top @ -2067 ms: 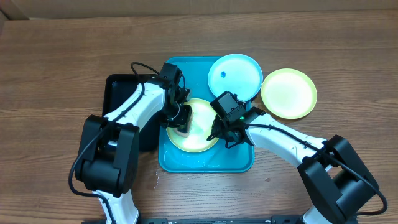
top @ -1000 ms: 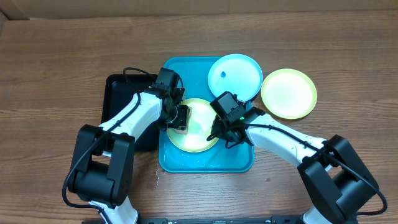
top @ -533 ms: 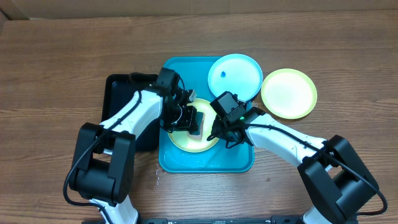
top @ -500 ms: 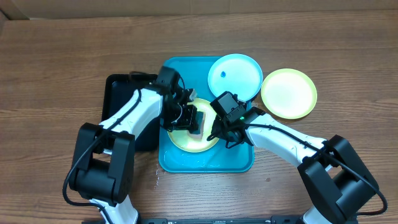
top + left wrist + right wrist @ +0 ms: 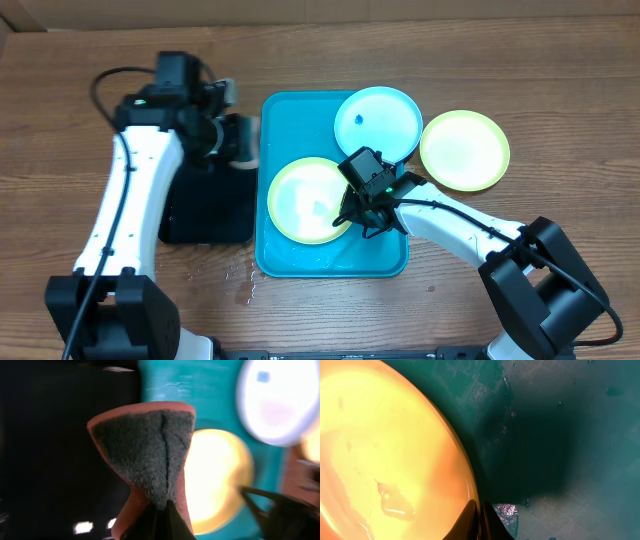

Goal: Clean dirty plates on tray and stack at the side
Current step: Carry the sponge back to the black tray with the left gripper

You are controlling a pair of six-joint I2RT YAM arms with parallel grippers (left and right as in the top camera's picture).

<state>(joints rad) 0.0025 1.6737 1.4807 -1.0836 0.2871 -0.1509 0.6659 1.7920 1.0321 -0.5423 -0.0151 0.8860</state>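
Three plates in all: 2 pale yellow-green, 1 mint-blue. Yellow-green plate no. 1 (image 5: 300, 195) lies flat inside the turquoise tray (image 5: 330, 258), left of centre. The mint-blue plate (image 5: 385, 128) sits at the tray's far right corner, partly overhanging the rim, w/ one small blue speck (image 5: 358, 119) left of its middle. Yellow-green plate no. 2 (image 5: 464, 150) is off the tray, on the table (image 5: 80, 90) just right of the mint-blue plate. Can't tell whether their edges touch.

Two trays: the turquoise one, plus one smaller black tray (image 5: 205, 210) right beside its left side.

Two arms. The right tool (image 5: 352, 214) is down at the right rim of yellow-green plate no. 1, pinching that rim. In the right wrist view the fingertips (image 5: 470, 519) close to a point at the plate's edge, and one water drop (image 5: 395, 505) lies on the plate nearby.

The left tool (image 5: 236, 140) is above the far end of the black tray, near the turquoise tray's far left corner. It pinches one sponge (image 5: 145, 445) w/ an orange body and a dark grey scouring face. The sponge is squeezed narrow where the fingers hold it and flares out beyond. The left wrist view is blurred, so no finer detail.

A few wet patches (image 5: 240, 285) on the table by the turquoise tray's near left corner.
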